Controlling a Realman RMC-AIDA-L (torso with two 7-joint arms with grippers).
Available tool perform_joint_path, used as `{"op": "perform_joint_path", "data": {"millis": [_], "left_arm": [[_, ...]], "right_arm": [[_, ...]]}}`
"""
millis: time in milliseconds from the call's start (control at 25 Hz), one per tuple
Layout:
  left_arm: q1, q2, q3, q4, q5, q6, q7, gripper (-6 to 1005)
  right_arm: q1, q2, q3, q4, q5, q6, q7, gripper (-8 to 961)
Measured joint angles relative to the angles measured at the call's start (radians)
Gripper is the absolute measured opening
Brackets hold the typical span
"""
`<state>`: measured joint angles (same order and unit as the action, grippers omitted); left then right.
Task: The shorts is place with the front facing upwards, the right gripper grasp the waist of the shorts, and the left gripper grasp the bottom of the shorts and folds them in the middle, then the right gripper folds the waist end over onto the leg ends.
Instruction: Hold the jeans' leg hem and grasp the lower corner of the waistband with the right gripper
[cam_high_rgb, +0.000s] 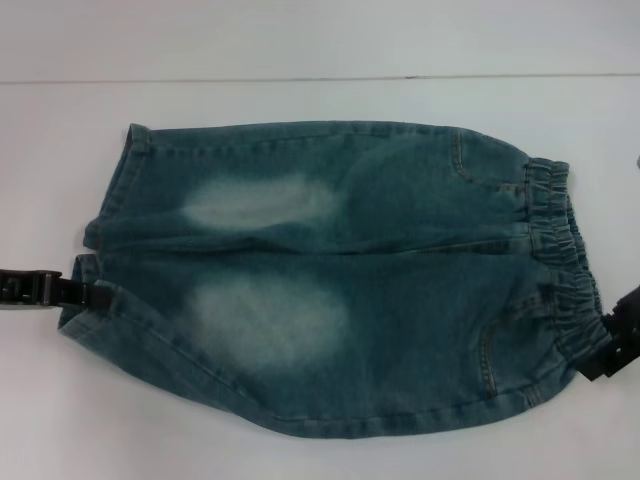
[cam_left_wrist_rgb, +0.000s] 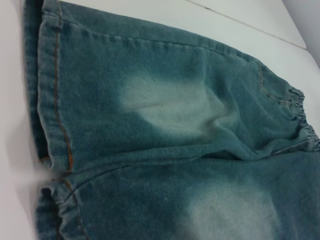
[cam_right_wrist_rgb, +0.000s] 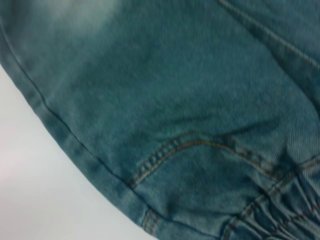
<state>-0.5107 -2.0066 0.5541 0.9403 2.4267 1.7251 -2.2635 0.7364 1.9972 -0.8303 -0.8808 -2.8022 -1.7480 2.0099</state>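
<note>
Your shorts (cam_high_rgb: 330, 270) lie flat on the white desk (cam_high_rgb: 300, 40), waist (cam_high_rgb: 565, 270) to the right, leg ends (cam_high_rgb: 100, 250) to the left. The left gripper (cam_high_rgb: 95, 296) sits at the near hem, the right gripper (cam_high_rgb: 605, 345) at the waist's near corner; the left has clenched, but you cannot tell whether the right has. Expect soft, limp denim, thickest at hems and elastic: grip those firm edges, not the single cloth layer.
</note>
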Motion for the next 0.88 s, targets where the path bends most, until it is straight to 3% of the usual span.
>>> {"op": "perform_joint_path", "data": {"millis": [520, 640, 880], "left_arm": [[0.006, 0.002, 0.001, -0.011, 0.0, -0.001, 0.008, 29], [0.006, 0.002, 0.001, -0.011, 0.0, -0.001, 0.008, 29], [0.008, 0.003, 0.0, -0.011, 0.0, 0.0, 0.006, 29]], "right_arm": [[-0.014, -0.005, 0.004, -0.026, 0.051, -0.007, -0.029, 730], [-0.014, -0.005, 0.002, -0.027, 0.051, -0.006, -0.029, 506], [-0.009, -0.005, 0.004, -0.027, 0.047, -0.008, -0.028, 227]]}}
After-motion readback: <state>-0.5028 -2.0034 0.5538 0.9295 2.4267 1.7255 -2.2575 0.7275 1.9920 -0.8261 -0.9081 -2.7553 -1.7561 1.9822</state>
